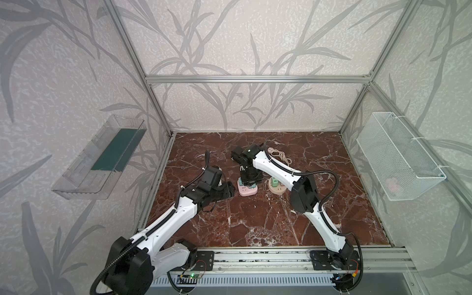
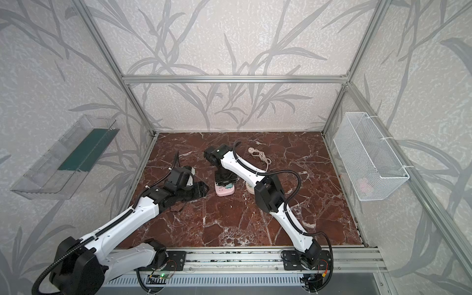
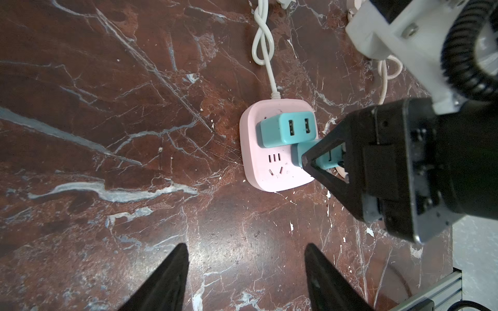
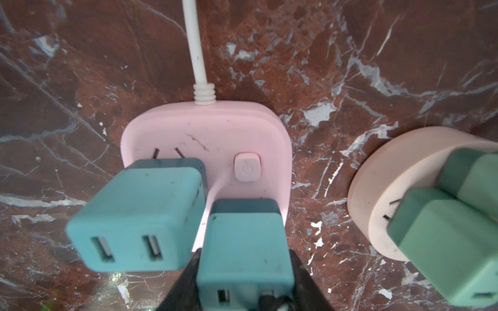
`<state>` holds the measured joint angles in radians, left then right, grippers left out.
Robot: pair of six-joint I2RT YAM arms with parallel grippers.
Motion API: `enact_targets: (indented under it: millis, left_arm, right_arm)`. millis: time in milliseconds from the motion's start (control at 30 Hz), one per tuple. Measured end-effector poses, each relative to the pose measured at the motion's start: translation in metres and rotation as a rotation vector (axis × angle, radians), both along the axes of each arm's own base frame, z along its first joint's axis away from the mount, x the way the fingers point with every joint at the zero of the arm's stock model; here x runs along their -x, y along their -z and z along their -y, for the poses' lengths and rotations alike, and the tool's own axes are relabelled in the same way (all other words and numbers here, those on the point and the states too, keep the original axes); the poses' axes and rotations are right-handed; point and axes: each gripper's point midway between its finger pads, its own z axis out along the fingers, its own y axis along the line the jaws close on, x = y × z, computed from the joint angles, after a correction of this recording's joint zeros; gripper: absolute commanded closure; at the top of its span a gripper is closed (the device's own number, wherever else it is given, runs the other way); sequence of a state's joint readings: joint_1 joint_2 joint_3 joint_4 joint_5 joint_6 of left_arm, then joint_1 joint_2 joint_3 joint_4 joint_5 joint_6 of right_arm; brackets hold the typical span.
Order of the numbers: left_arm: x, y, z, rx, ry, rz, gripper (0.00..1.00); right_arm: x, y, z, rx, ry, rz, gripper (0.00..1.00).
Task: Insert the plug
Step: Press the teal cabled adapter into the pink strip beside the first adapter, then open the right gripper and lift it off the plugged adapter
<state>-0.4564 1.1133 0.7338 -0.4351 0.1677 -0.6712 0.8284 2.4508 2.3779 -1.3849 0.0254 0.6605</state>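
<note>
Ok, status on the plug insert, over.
Left gripper open, empty, standing off. Right gripper shut on teal plug, at pink strip, seating unclear. Neighbouring teal charger tight alongside.

You can't see the prongs of the plug (image 4: 244, 242) — its body covers them, and the frame edge crops it. In both top views, mid-frame, the right arm (image 1: 270, 166) hides part of the power strip (image 1: 245, 191). The pinkish thing (image 1: 391, 183) in the wire basket (image 1: 398, 153), at right — too blurred to name.
</note>
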Motion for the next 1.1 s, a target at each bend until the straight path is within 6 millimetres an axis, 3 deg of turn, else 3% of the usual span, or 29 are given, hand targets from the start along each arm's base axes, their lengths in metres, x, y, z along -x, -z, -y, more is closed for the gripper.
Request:
enact_targets:
  millis: [267, 800, 1000, 1100]
  left_arm:
    - [0.0, 0.001, -0.003, -0.018, -0.005, 0.003, 0.33]
    - [-0.001, 0.003, -0.008, -0.048, -0.014, 0.004, 0.29]
    - [-0.008, -0.009, -0.021, -0.117, -0.051, 0.038, 0.19]
    - [-0.015, -0.021, -0.034, -0.173, -0.1, 0.088, 0.16]
  right_arm:
    - [-0.005, -0.015, -0.005, -0.039, -0.045, 0.04, 0.48]
    - [-0.008, -0.015, -0.006, -0.042, -0.103, 0.05, 0.43]
    - [-0.016, -0.044, -0.004, -0.06, -0.137, 0.118, 0.41]
    - [-0.018, -0.081, 0.005, -0.075, -0.157, 0.192, 0.4]
